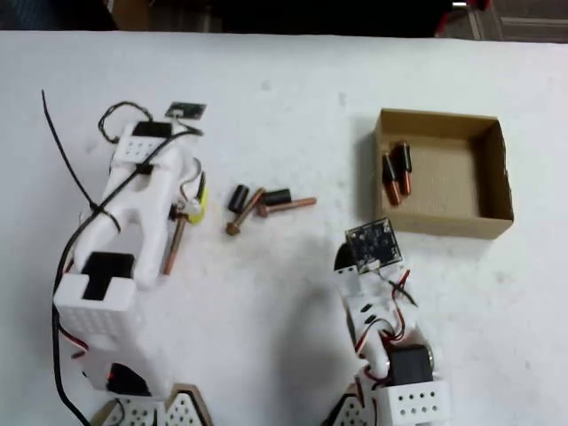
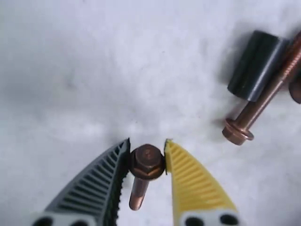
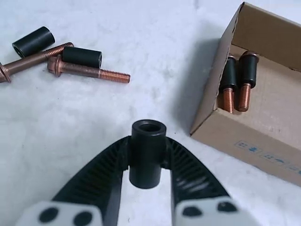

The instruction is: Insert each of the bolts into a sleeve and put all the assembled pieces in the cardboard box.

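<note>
Now L gripper (image 2: 146,141): bolt (image 2: 147,163); R (image 3: 146,139): sleeve (image 3: 146,157).

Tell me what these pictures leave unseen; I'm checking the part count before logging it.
- High view: the right gripper and its sleeve, hidden beneath that arm's camera board.
- Left wrist view: most of one loose bolt, cut off by the picture's edge.
- Right wrist view: the cardboard box, its far part cut off by the edge.
</note>
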